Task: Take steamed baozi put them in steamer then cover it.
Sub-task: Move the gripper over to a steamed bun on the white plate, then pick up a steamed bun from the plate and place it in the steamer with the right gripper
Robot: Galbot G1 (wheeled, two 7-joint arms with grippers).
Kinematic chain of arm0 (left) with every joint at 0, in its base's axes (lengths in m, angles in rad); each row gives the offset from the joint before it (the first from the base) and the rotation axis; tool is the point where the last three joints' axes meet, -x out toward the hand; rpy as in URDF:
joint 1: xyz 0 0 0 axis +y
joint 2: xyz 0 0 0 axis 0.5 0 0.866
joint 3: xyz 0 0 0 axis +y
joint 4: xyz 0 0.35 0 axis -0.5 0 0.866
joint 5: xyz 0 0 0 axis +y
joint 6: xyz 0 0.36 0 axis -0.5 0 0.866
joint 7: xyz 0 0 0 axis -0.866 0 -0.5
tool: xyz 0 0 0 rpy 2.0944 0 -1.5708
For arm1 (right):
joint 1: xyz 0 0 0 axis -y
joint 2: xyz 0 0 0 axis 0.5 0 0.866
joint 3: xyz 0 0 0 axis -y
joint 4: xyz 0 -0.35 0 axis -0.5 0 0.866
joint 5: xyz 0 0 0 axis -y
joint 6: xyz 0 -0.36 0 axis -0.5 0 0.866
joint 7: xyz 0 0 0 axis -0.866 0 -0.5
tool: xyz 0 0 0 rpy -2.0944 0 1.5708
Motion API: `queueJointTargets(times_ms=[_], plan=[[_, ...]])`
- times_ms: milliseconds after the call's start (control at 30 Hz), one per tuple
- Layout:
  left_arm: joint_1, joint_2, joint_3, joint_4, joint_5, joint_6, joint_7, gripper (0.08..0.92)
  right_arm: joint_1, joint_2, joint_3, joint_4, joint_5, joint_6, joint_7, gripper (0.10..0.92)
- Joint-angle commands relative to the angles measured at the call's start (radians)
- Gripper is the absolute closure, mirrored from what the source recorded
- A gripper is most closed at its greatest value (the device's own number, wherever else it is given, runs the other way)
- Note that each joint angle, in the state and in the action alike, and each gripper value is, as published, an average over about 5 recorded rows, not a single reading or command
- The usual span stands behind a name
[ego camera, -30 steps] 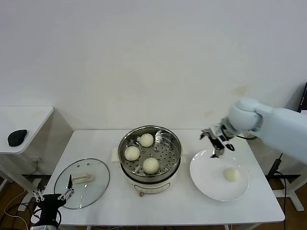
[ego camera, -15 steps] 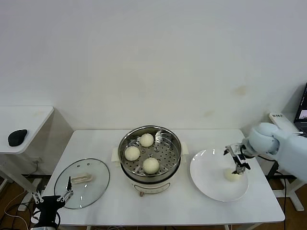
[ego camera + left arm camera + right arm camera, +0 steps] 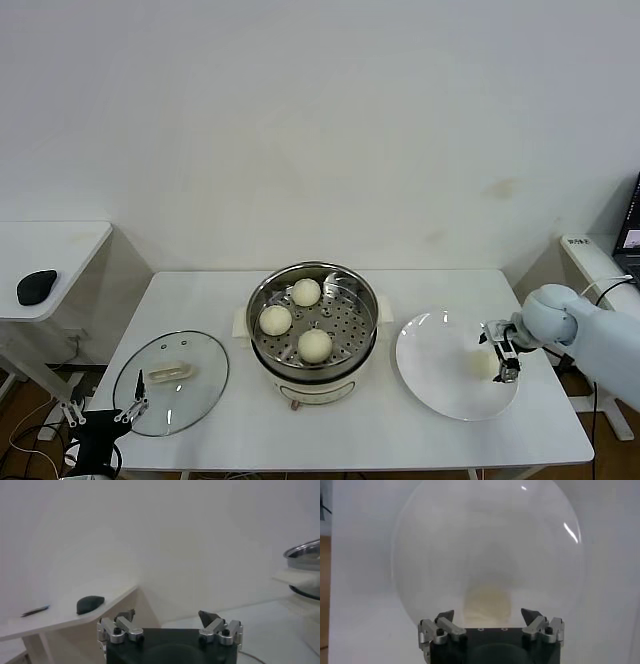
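Observation:
The steamer [image 3: 366,300] stands at the table's middle with three steamed baozi [image 3: 315,345] on its perforated tray. One more baozi [image 3: 482,365] [image 3: 487,602] lies on the white plate [image 3: 435,375] [image 3: 430,545] to its right. My right gripper [image 3: 500,352] [image 3: 488,614] is open and lowered over the plate, its fingers astride that bun without pressing it. The cover [image 3: 170,383], a glass lid with a cream handle, lies flat at the table's front left. My left gripper [image 3: 102,412] [image 3: 167,615] hangs open and empty above the table's front left corner.
A higher side table [image 3: 50,250] [image 3: 65,617] at the left carries a dark mouse-like object [image 3: 36,286] [image 3: 90,603] and a pen [image 3: 35,611]. The white wall stands close behind the table. The steamer's rim [image 3: 302,552] shows far off in the left wrist view.
My right gripper has swung to the right and down, ending over the plate around the lone baozi. The left arm sank slightly.

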Motion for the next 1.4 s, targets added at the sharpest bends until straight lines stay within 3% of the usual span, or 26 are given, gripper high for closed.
queueJointTargets(times_ms=[33,333,667,800,1133,1400], plan=[[0.0,-0.004,0.001,-0.001,0.001,-0.001,0.0,0.177,-0.063,0.062,0.054,-0.082,-0.018,-0.004,0.022,0.203],[0.002,-0.006,0.001,0.0,0.0,-0.003,0.0,0.177,-0.064,0.069,0.064,-0.093,-0.045,-0.021,0.008,0.238],[0.001,-0.007,0.002,-0.004,0.0,-0.003,0.0,0.177,-0.035,0.052,0.06,-0.069,-0.028,-0.019,-0.02,0.431],[-0.003,-0.006,0.003,-0.005,0.0,-0.003,0.0,0.177,0.049,0.021,0.001,-0.02,0.011,-0.026,-0.038,0.469],[-0.018,0.004,0.017,-0.005,0.001,0.001,0.0,0.177,0.453,-0.019,-0.223,0.172,0.215,-0.086,-0.051,0.494],[-0.029,0.011,0.027,-0.001,-0.001,0.002,0.0,0.177,0.814,0.145,-0.43,0.249,0.481,-0.198,-0.021,0.482]])
